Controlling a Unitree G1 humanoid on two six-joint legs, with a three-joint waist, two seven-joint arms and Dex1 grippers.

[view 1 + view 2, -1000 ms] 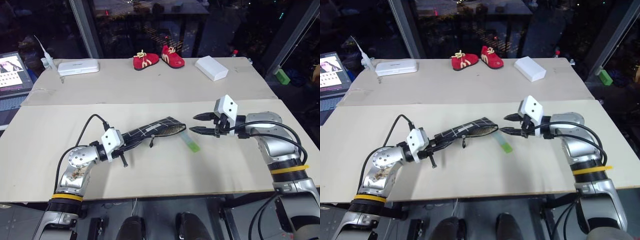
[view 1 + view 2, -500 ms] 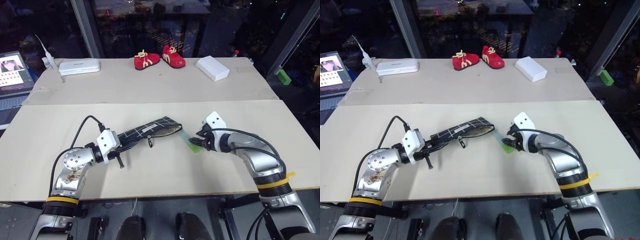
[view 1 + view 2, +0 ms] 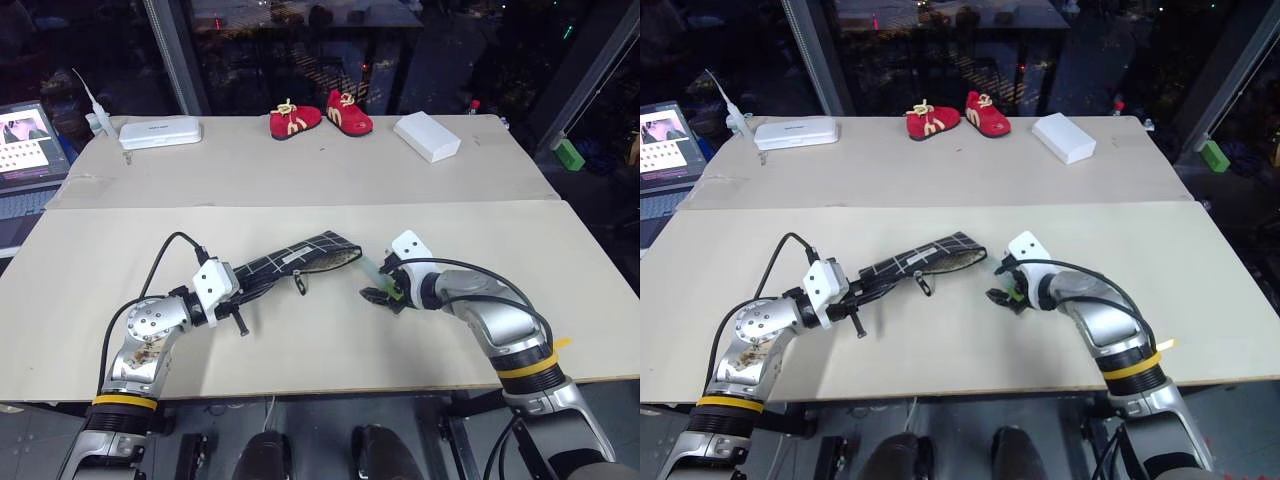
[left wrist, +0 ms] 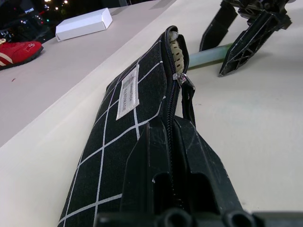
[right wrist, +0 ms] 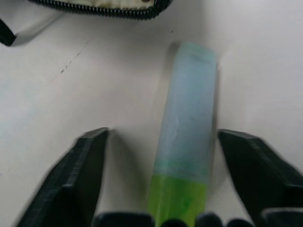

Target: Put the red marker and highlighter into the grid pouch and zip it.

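No text I can actually read anywhere. The black fabric grid pouch with white lines [image 4: 128, 137] that I pinch carries a small white sewn label [image 4: 128, 91] with dark print, too small to make out. The laptop screen [image 3: 22, 140] at the table's far left edge shows rows of small marks, also unreadable.

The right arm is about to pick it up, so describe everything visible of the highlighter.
The highlighter is a short flat stick of translucent pale blue plastic with a bright green end. It lies flat on the table, its blue end pointing at the open mouth of the grid pouch. The open right gripper straddles its green end without clamping it.
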